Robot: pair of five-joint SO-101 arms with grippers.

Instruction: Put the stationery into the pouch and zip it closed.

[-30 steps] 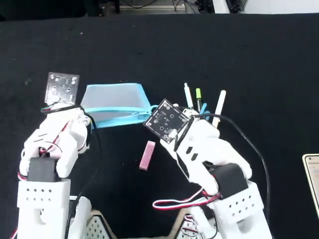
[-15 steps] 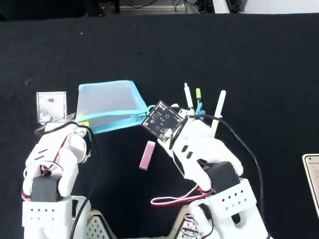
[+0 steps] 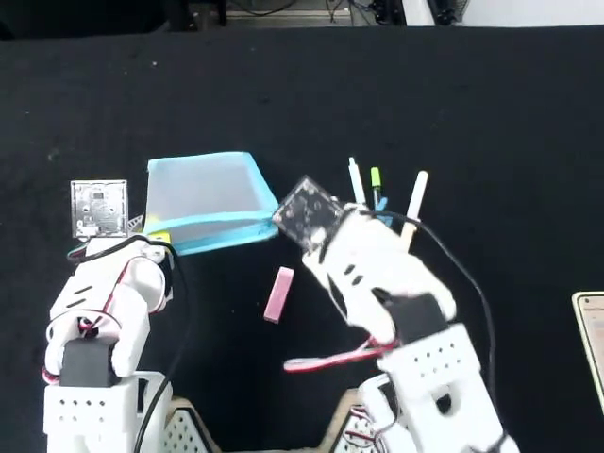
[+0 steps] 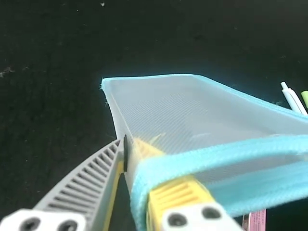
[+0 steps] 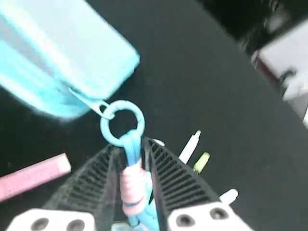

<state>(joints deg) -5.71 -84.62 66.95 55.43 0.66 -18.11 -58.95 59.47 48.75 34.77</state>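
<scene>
The light-blue pouch (image 3: pixel 203 193) lies left of centre on the black table. My left gripper (image 3: pixel 151 229) is shut on the pouch's zipper edge (image 4: pixel 159 166) at its near left corner. Over at the pouch's right end, my right gripper (image 3: pixel 283 215) is shut on the blue and pink cord (image 5: pixel 130 178) of the zipper pull, whose ring (image 5: pixel 122 126) hangs off the pouch (image 5: pixel 57 62). A pink eraser (image 3: pixel 278 293) lies between the arms. A white pen (image 3: pixel 356 179), a green pen (image 3: pixel 376 177) and another white pen (image 3: pixel 416 196) lie just behind the right arm.
A pale flat object (image 3: pixel 592 332) pokes in at the table's right edge. The back of the table is bare black cloth. The eraser (image 5: pixel 31 180) and the pen tips (image 5: pixel 191 146) lie close to my right gripper.
My left gripper has barely moved, and the pouch lies much as it did before. The right arm has moved slightly away, holding the pull.
</scene>
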